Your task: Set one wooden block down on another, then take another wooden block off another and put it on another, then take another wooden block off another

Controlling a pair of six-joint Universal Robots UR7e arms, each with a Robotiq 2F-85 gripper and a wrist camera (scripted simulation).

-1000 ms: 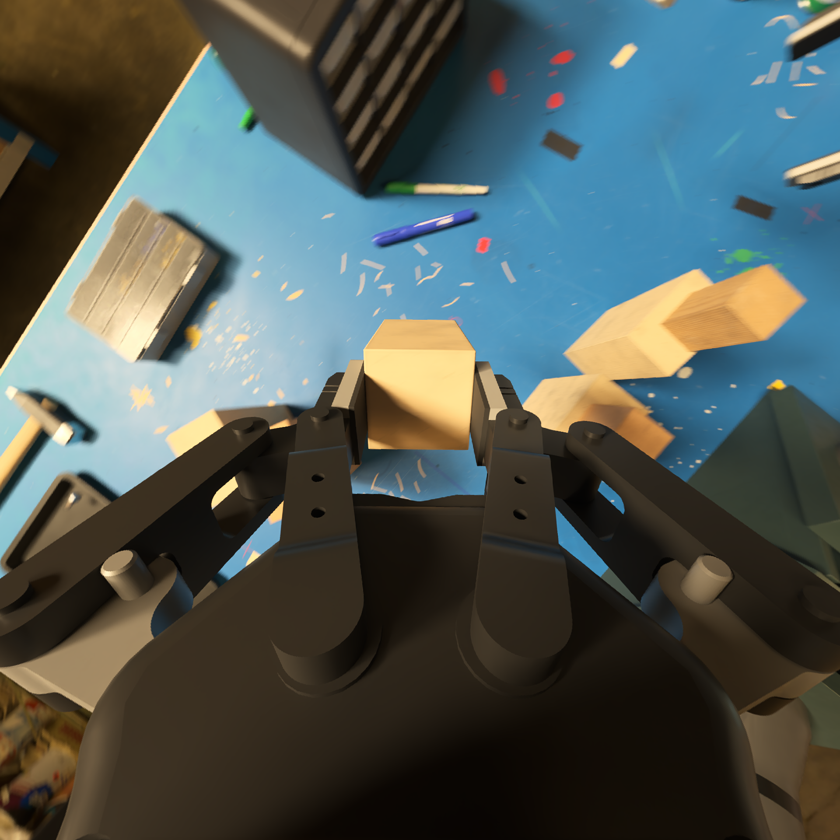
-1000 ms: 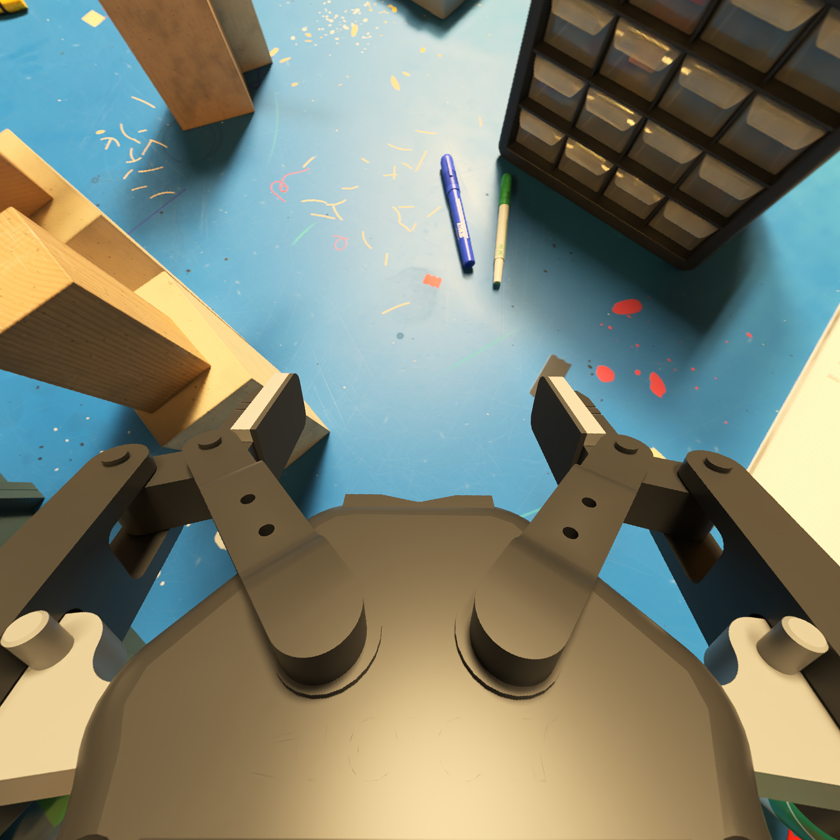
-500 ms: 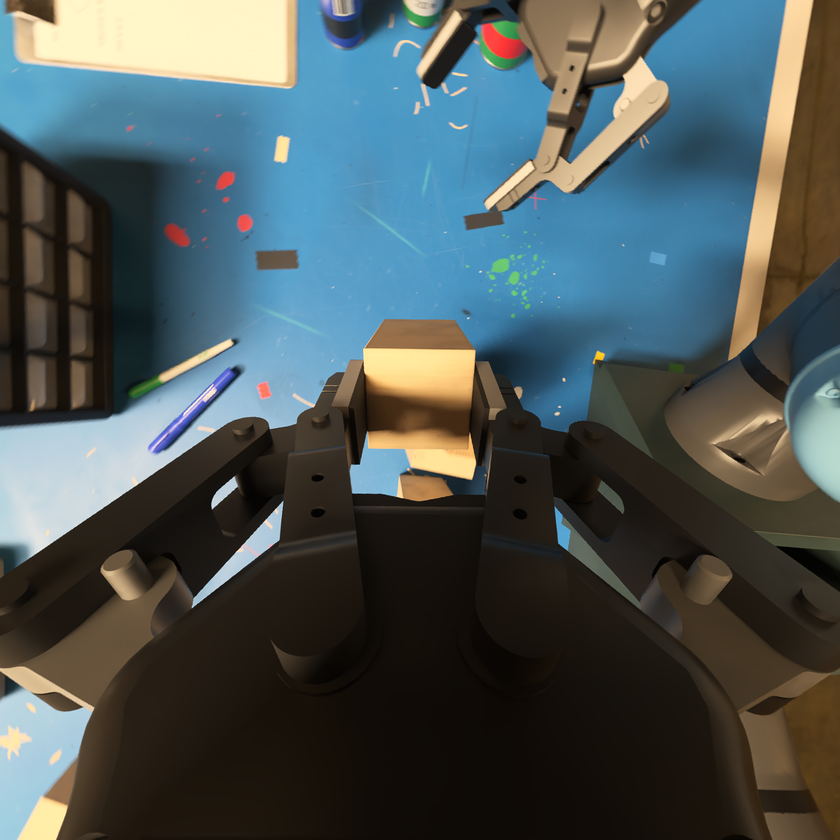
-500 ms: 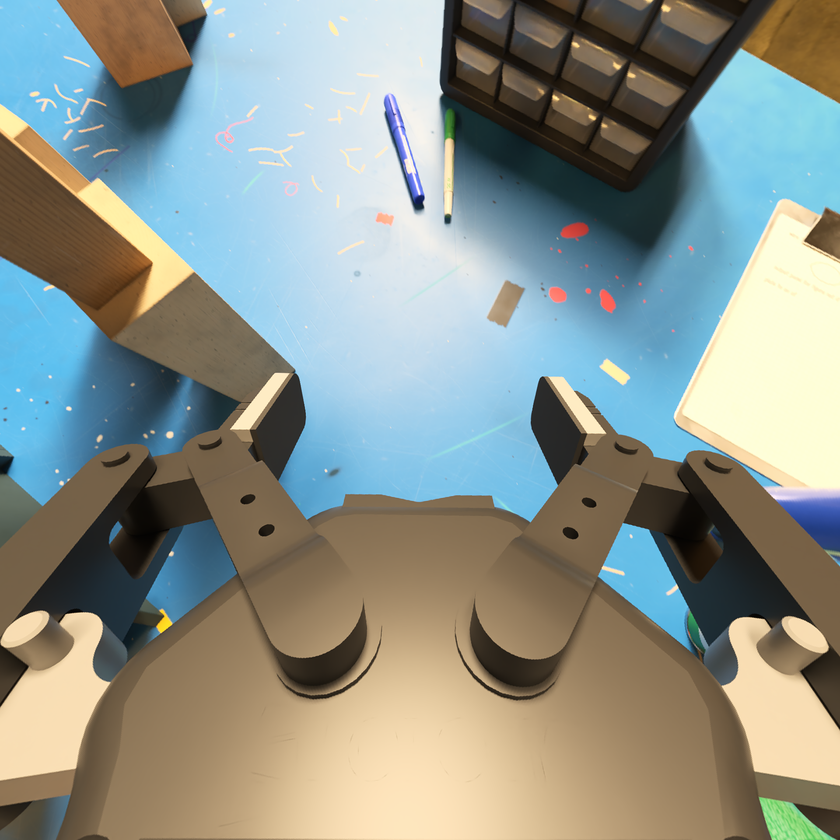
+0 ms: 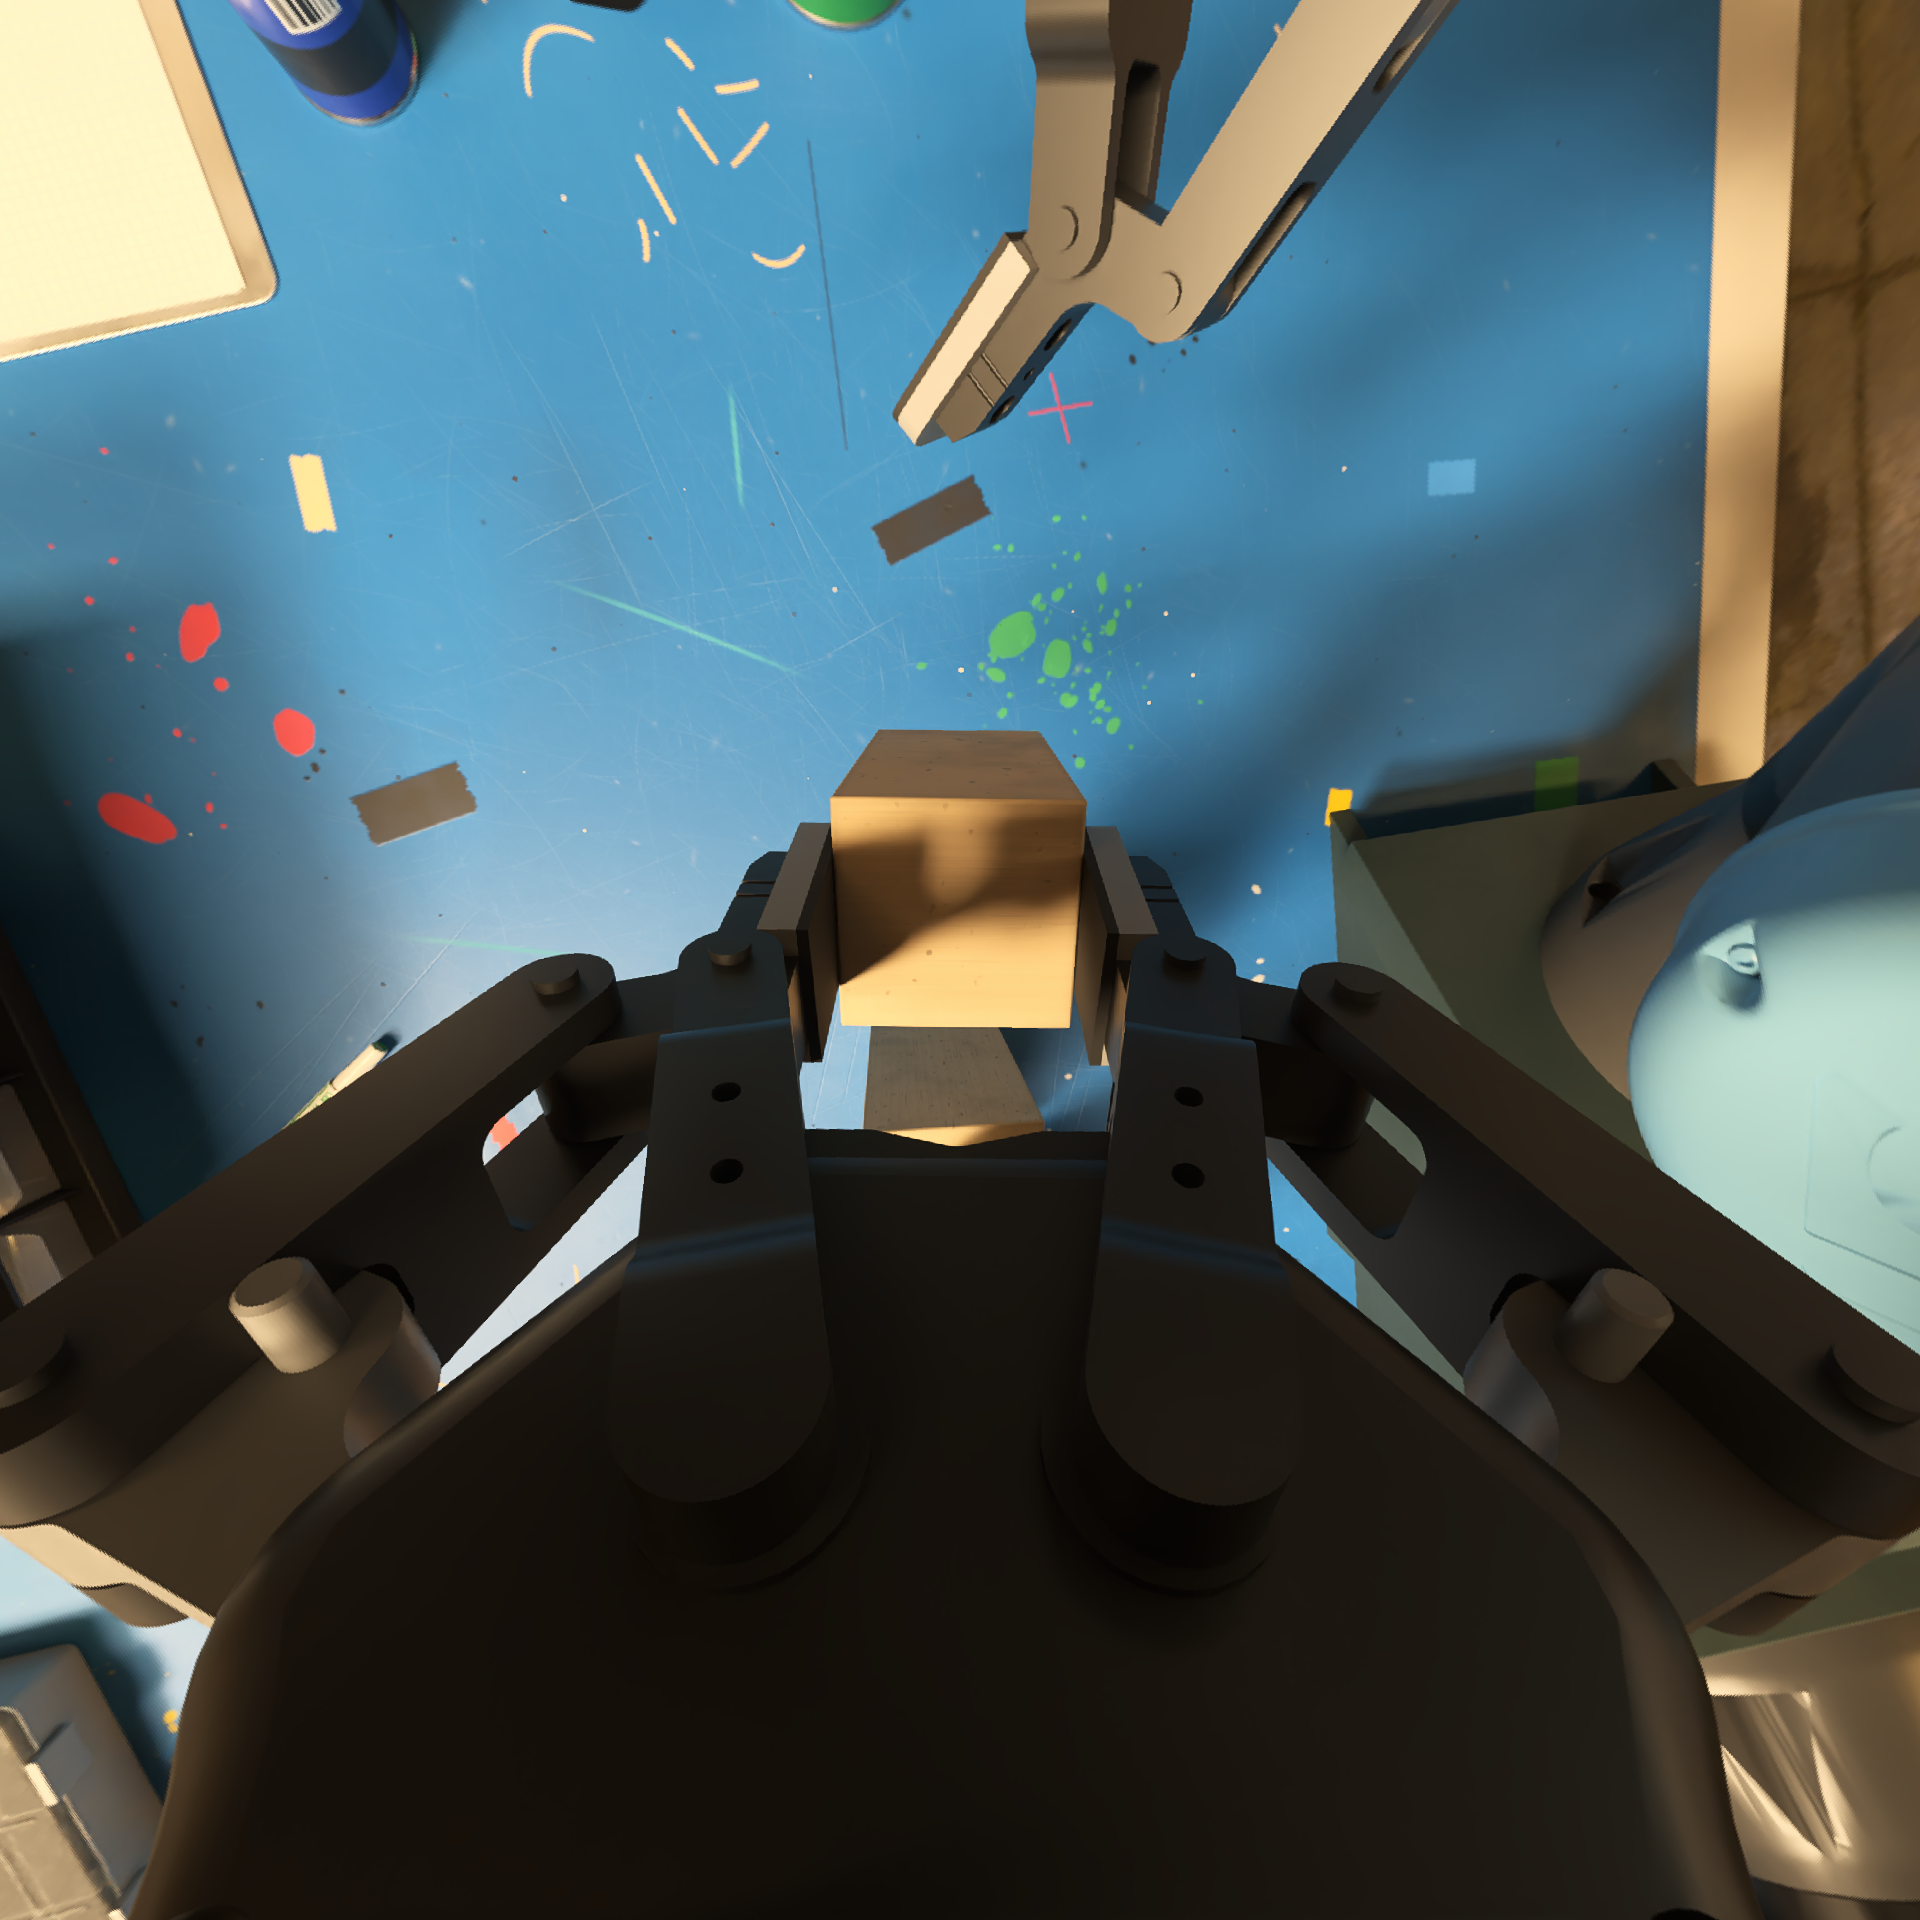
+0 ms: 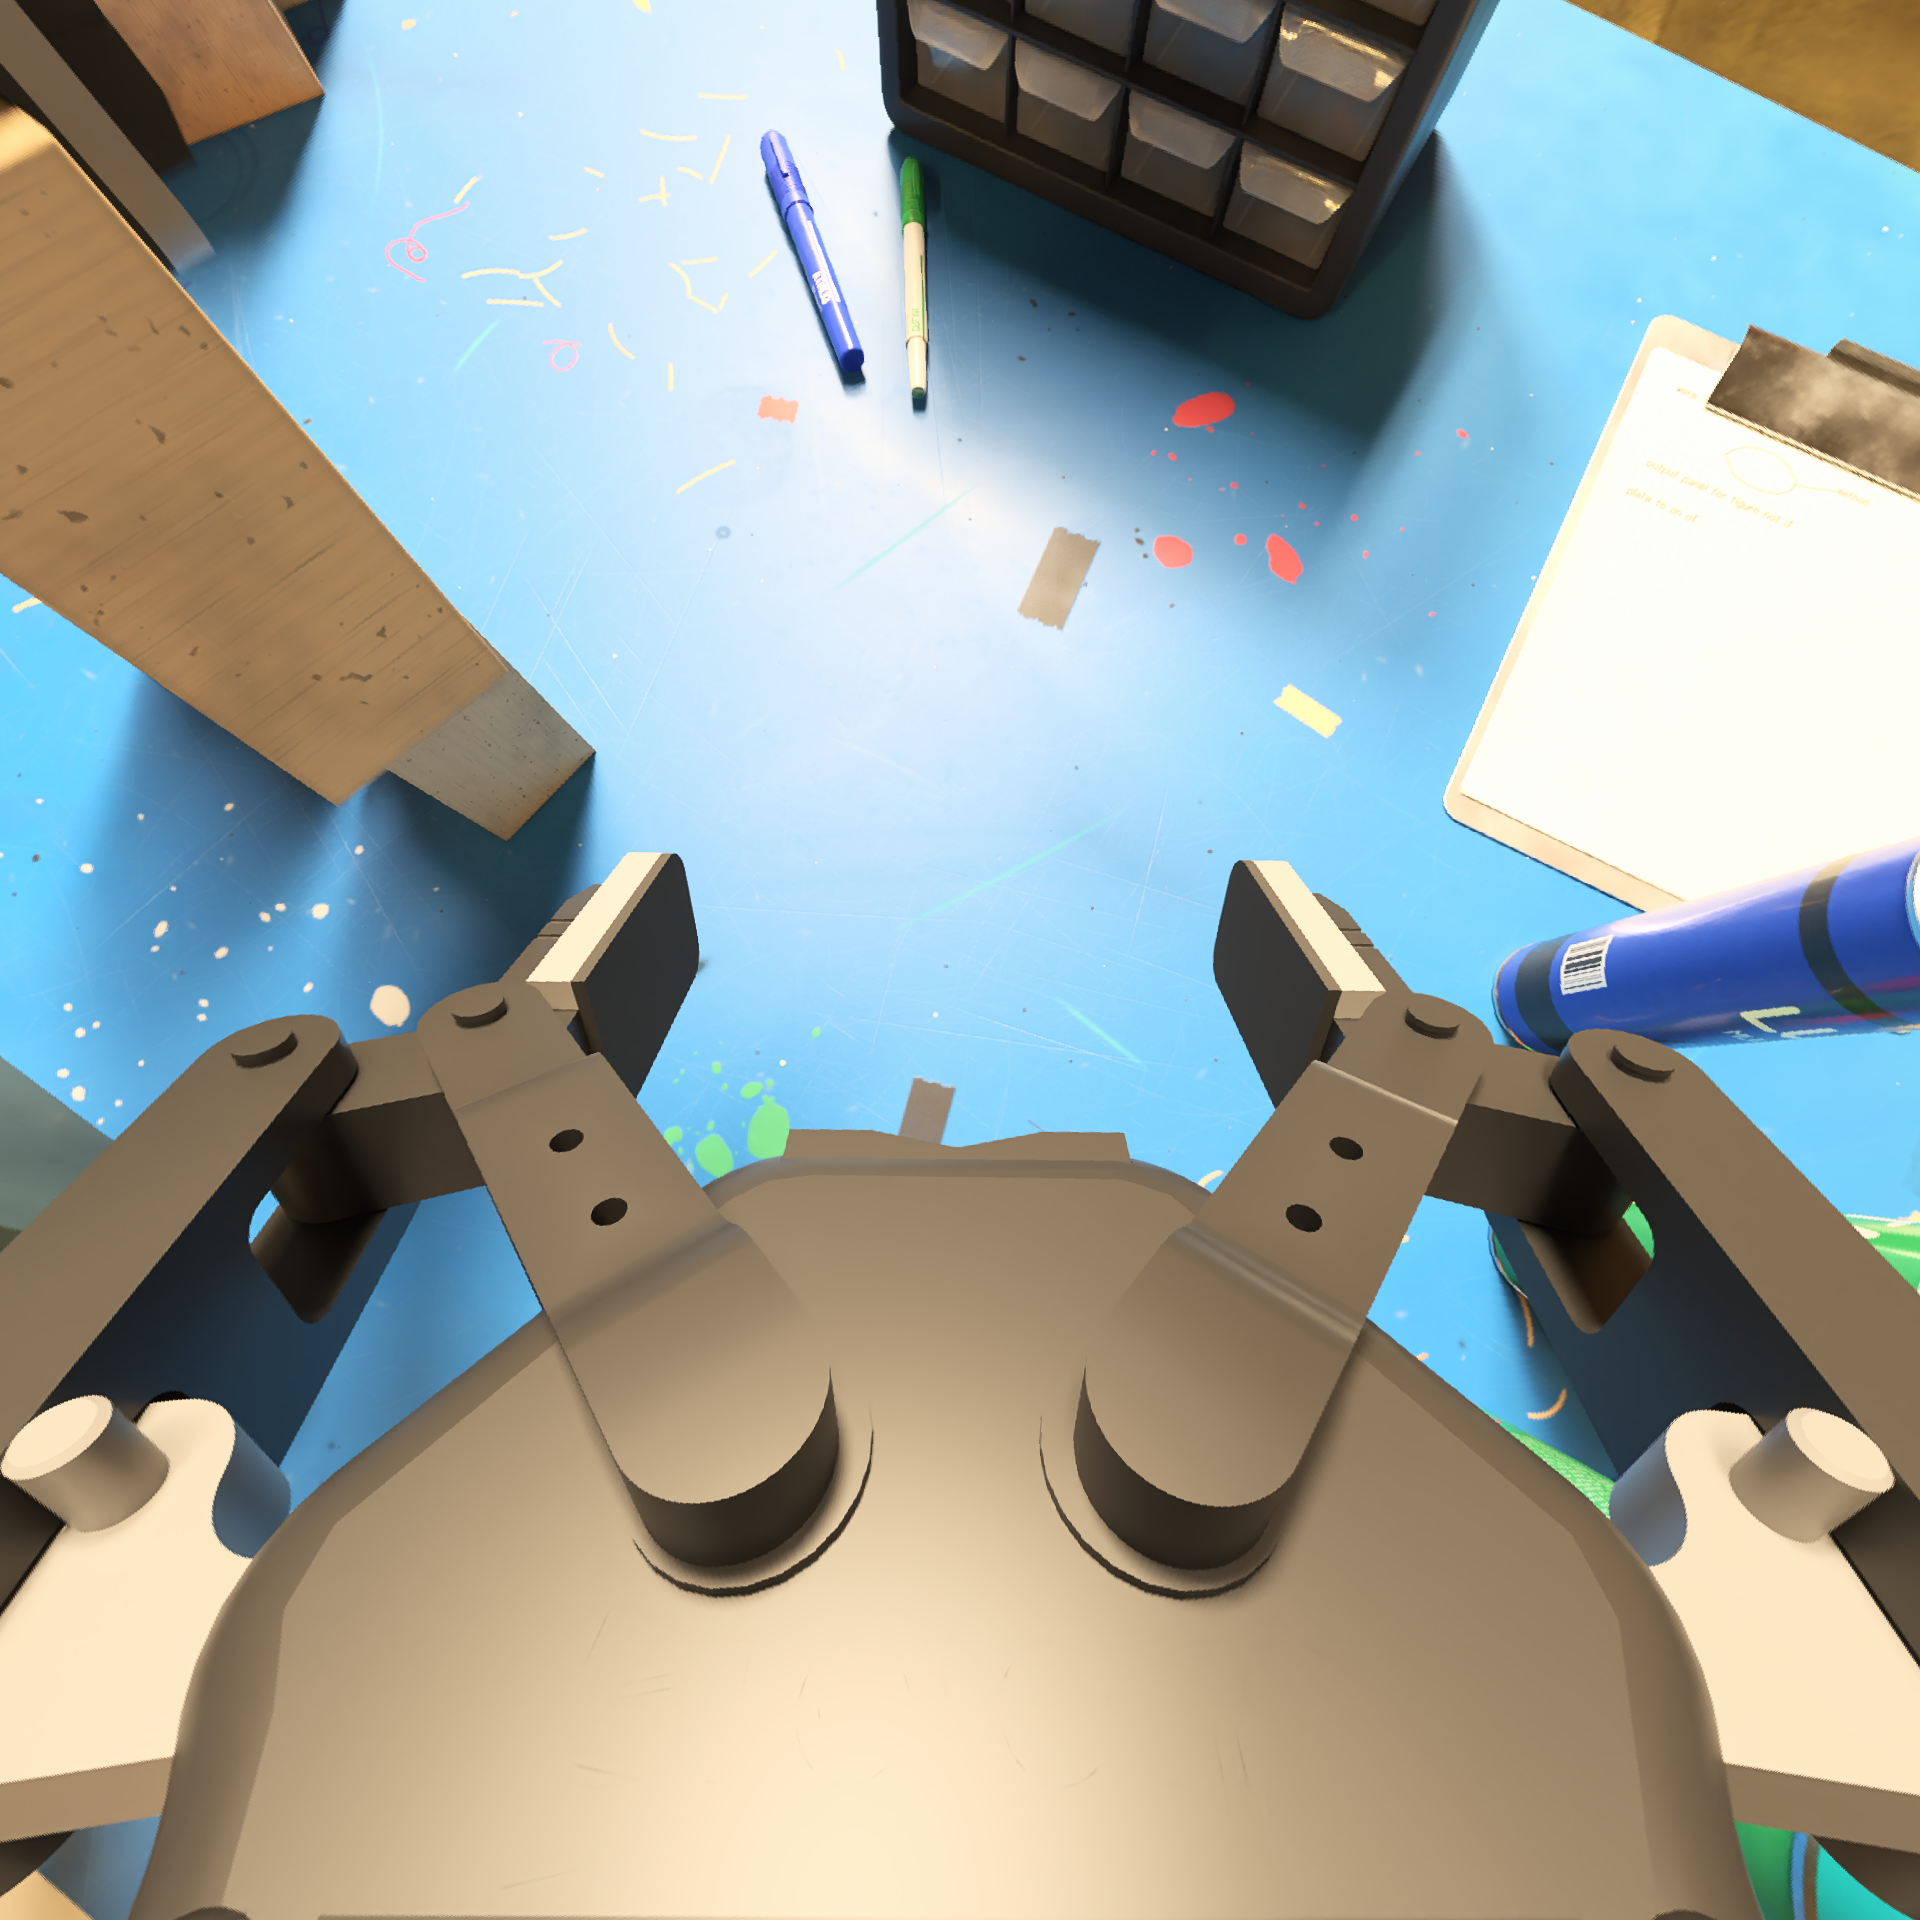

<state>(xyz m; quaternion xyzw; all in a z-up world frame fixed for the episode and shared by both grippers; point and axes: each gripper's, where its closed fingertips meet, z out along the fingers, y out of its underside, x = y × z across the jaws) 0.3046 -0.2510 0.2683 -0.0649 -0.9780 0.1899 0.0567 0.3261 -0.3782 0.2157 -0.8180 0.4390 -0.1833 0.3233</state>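
A scuffed blue table [image 6: 894,790] spread out under both arms, flecked with paint and shavings. Big drawer cabinet [image 6: 1153,125] at the far edge, a clipboard [image 6: 1704,644] to its right, a tall wooden block [image 6: 208,520] leaning in from the left. The left claw [image 5: 956,904] pinched a wooden cube [image 5: 956,883] off the table, right above another block [image 5: 951,1081]. The right claw [image 6: 956,935] hung spread wide, gripping nothing. A blue can [image 6: 1714,977] stood beside it; blue pen [image 6: 810,255] and green pen [image 6: 913,281] sat near the cabinet.
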